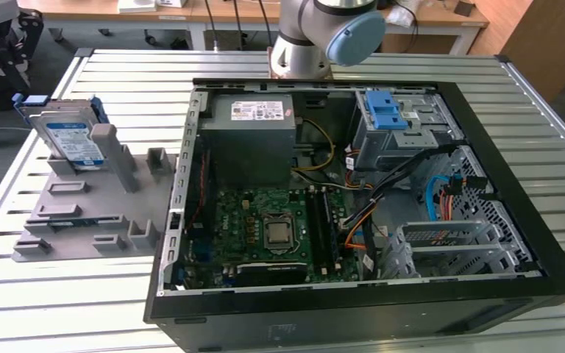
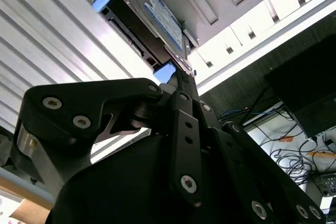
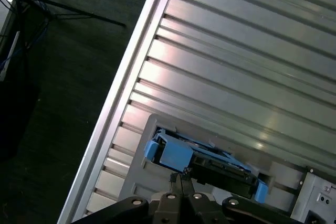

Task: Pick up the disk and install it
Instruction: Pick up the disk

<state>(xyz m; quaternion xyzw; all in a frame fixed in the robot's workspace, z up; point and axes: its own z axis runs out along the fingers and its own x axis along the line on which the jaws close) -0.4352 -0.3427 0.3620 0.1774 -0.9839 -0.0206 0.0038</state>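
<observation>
The disk [image 3: 210,161] lies straight ahead of the fingers in both wrist views, with its blue bracket [image 3: 168,153] nearest their tips. We see the fingers [image 3: 178,176] clenched on nothing, tips pressed together with no gap between them. In the second wrist view the fingers [image 2: 181,74] point at one blue corner of the bracket, and the disk [image 2: 152,19] shows its white-and-blue label beyond them.

Under the disk is a grey fixture [image 3: 134,184], and past it the slatted metal worktop [image 3: 252,51] runs away from the fingertips. Off the worktop's edge we see dark floor [image 3: 52,77].

In the exterior view the disk [image 1: 71,140] stands on edge, leaning a little, in a slot at the far end of the grey fixture [image 1: 86,213]. Beside the fixture, farther from the disk, an open computer case [image 1: 547,272] lies on the worktop [image 1: 115,73]. Inside it we see a motherboard [image 1: 273,228], a power supply [image 1: 253,118] and a grey drive cage [image 1: 400,140] topped by a blue-latched tray [image 1: 382,110]. Behind the case stands the arm's base [image 1: 322,33].
</observation>
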